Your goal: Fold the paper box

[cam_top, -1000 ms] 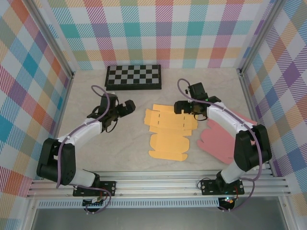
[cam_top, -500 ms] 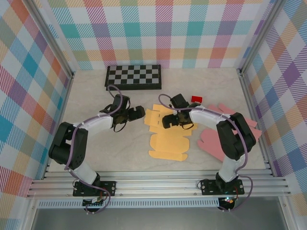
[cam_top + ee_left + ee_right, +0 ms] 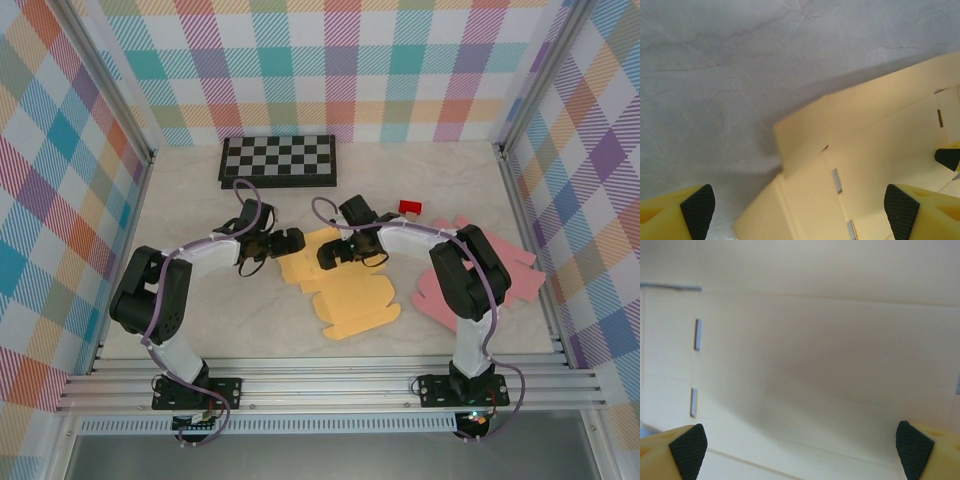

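Paper box lies beneath the open left jaws, corner between them, and beneath the open right jaws.

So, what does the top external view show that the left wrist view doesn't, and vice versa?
Top external: the black-and-white chequered board, the pink paper sheets, a small red object and the plaid walls. Left wrist: narrow cut slots in the cardboard, a flap corner shadowing the table, and the left gripper with its black finger pads wide apart. Both: the flat orange cardboard box blank on the pale table.
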